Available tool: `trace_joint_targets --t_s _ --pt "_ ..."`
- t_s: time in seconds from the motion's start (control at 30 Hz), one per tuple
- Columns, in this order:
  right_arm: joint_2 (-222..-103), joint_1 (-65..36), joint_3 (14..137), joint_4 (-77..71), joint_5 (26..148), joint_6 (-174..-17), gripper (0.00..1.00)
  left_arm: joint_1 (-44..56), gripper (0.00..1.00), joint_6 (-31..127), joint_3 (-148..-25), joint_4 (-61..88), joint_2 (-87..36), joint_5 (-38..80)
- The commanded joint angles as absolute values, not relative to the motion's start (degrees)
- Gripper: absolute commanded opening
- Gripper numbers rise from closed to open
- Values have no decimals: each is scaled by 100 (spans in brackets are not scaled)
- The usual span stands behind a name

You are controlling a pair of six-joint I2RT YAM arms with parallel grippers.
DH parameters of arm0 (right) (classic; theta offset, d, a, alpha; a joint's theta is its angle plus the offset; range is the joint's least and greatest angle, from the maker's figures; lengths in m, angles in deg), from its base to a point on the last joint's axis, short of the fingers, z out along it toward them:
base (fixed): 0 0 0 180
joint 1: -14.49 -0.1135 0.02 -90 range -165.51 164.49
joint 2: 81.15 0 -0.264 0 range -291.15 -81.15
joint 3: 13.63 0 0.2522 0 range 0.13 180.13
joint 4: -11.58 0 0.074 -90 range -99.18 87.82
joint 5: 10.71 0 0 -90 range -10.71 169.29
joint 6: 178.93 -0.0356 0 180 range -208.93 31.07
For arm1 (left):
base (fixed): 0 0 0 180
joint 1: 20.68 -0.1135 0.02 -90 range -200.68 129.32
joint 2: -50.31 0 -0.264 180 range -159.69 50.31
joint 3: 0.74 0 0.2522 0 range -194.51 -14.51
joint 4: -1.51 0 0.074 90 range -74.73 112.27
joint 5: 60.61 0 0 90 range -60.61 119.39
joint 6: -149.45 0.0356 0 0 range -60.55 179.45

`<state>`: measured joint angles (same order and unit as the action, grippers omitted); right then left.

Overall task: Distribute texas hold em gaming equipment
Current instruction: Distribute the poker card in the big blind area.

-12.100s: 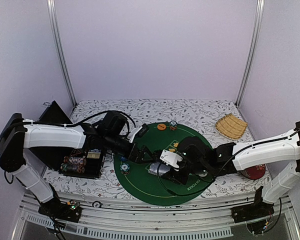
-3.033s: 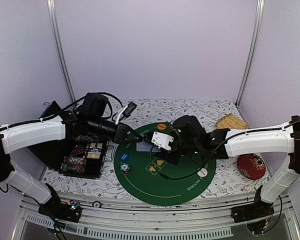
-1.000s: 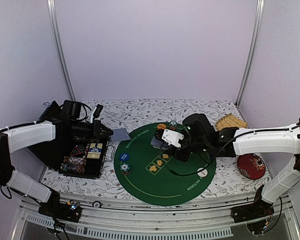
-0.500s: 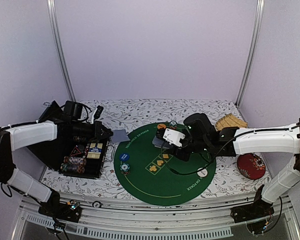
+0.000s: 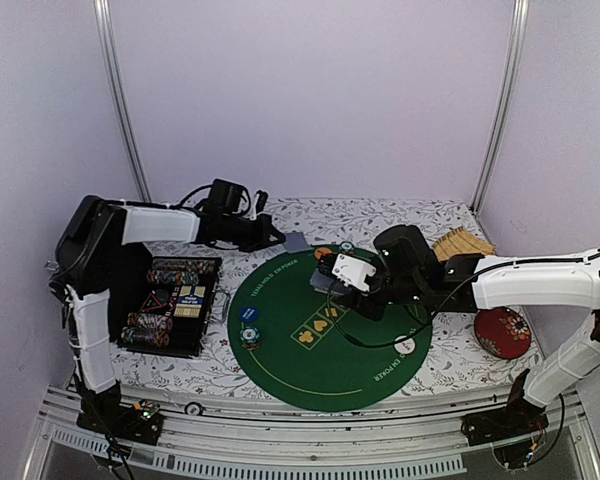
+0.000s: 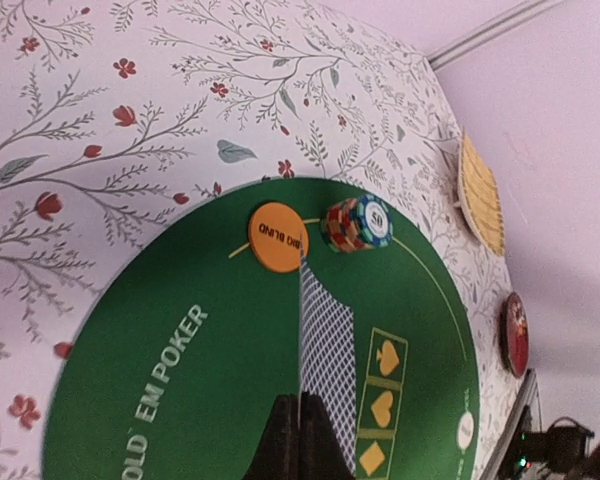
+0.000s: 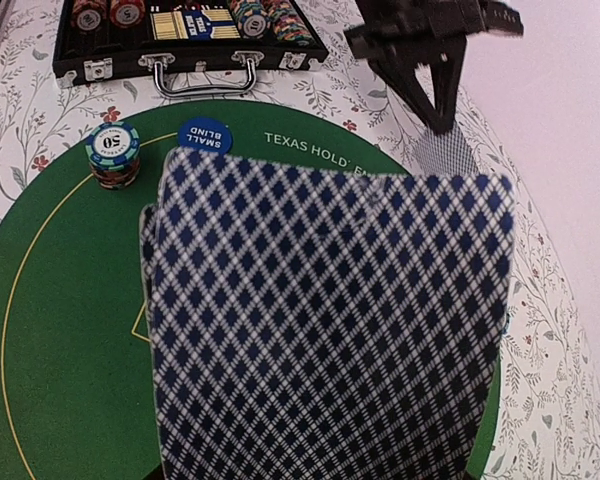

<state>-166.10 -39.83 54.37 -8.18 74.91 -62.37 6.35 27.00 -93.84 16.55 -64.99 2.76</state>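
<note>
Top external view: the left gripper [image 5: 280, 239] is pinching one card [image 5: 297, 241] tight over the mat's [image 5: 280, 350] far-left rim, with its long axis pointing right at the orange disc [image 5: 323, 253]. The right gripper [image 5: 330, 283] is clamping the deck [image 5: 316, 286] just nearer.

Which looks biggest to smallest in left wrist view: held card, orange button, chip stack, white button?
1. card, though nearest the lens.
2. orange button and chip stack, about alike.
3. white button, seen at a slant.
</note>
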Motion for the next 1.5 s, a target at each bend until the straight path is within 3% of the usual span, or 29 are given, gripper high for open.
trace_joint_targets --t_s 0.0,0.27,0.57,0.77,1.13,1.3,1.47 --pt "-16311 -3956 5359 -706 7466 -6352 46 1039 0 1486 -9969 950 -7236 1281" --pt "-16166 -3956 5288 -790 7483 -6484 46 1130 0 -466 -9472 -458 -7646 3049" --pt "-16009 -3953 5185 -882 7412 -6493 46 1430 0 -1758 -9767 -207 -8334 3579" --pt "-15907 -3950 5139 -970 7398 -6499 46 1690 0 -1793 -9875 68 -8338 4240" --pt "-15825 -3954 5164 -996 7403 -6455 46 1834 48 -2033 -9264 194 -7788 4096" --pt "-15855 -3956 5214 -1036 7419 -6400 46 1828 58 -1822 -8488 -138 -6982 3878" --pt "-15891 -3953 5281 -1044 7537 -6307 46 1725 61 -281 -7437 -1435 -5725 2840"
